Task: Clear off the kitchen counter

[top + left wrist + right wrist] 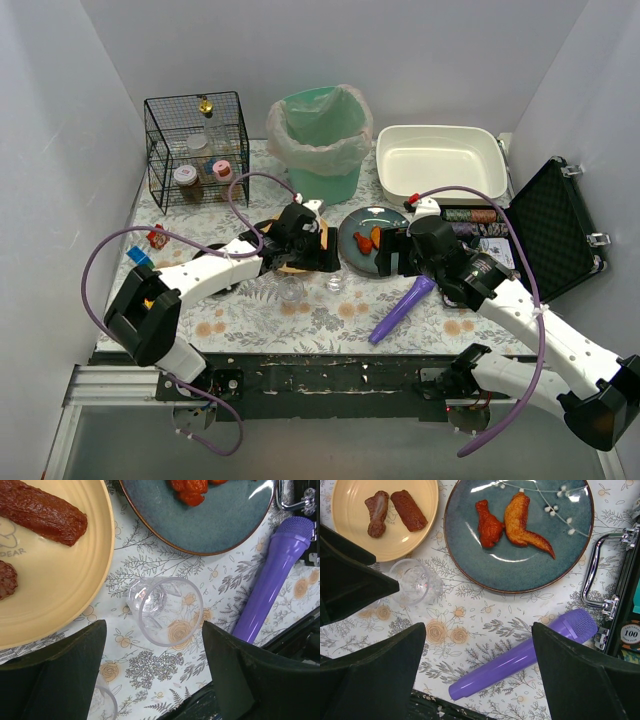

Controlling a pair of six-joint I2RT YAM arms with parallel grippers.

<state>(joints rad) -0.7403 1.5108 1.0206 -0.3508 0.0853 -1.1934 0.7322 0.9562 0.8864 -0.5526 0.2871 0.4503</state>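
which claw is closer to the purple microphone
Right. The right claw hovers over the purple microphone; the left claw is off to its side, over a clear glass.

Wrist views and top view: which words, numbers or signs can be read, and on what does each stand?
"PEAR": on the yellow plate, cut by the frame edge, perhaps incomplete.
"100": on a round chip at the right edge.
Labels on the jars: too small to read.

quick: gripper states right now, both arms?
Left gripper: open, holding nothing.
Right gripper: open, holding nothing.
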